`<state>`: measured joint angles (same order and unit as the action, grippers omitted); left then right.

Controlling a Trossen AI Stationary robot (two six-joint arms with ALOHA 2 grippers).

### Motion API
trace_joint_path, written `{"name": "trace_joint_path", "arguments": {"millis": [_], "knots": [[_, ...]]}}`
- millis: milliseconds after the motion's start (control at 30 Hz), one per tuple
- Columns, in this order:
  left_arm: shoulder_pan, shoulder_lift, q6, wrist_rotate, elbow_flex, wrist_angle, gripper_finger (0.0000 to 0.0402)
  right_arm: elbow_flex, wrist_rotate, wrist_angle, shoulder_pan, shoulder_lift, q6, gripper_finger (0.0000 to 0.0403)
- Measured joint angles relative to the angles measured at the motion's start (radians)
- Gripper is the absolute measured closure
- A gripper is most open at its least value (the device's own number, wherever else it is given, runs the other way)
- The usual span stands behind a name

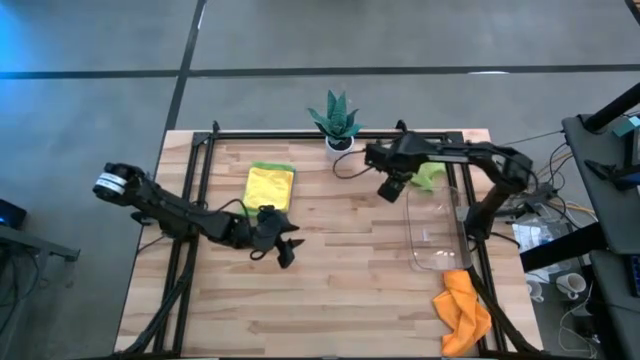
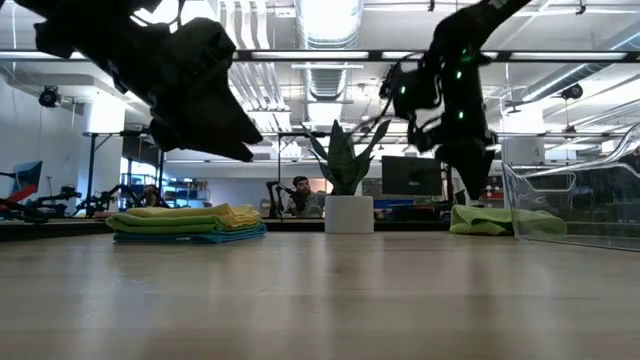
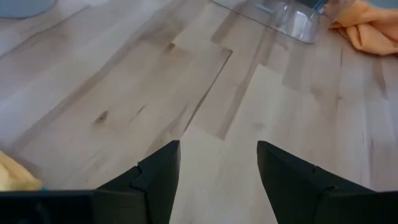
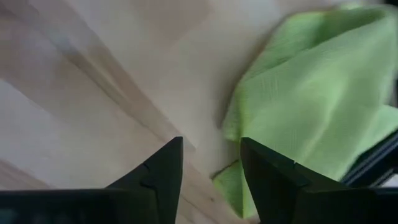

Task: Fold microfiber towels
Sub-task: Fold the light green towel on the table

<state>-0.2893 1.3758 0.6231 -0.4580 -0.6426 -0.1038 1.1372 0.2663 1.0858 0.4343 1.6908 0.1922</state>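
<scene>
A crumpled lime green towel lies on the table at the far right, also in the right wrist view. My right gripper hangs open just left of it, pointing down, with nothing between its fingers. A folded stack of towels, yellow on top with green and blue below, rests flat at the far left. An orange towel lies bunched at the near right corner. My left gripper is open above bare wood near the table's middle.
A clear plastic tray sits on the right side between the green and orange towels. A small potted plant stands at the far edge. Black rails run along the table's left and right sides. Bare wood fills the near middle.
</scene>
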Motion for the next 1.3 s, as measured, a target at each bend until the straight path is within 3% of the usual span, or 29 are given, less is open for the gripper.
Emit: {"name": "trace_joint_path", "arguments": {"millis": [267,467,933,1067,1300], "knots": [[0.002,-0.004,0.000,-0.004,0.000,-0.001,0.0204,-0.003,0.110,-0.027,0.022,0.122,0.014,0.0257],[0.001,-0.004,0.000,-0.010,0.000,-0.001,0.0204,-0.008,0.175,-0.086,0.057,0.142,0.014,0.0282],[0.001,-0.004,-0.019,-0.044,0.000,-0.001,0.0204,-0.002,0.206,-0.103,0.106,0.128,-0.042,0.0391],[0.000,0.000,-0.090,-0.119,0.006,-0.001,0.0204,0.039,0.202,-0.079,0.016,0.060,-0.072,0.0393],[0.000,0.024,-0.167,-0.263,0.008,-0.074,0.0204,0.161,0.125,-0.102,-0.273,-0.114,-0.044,0.0394]]}}
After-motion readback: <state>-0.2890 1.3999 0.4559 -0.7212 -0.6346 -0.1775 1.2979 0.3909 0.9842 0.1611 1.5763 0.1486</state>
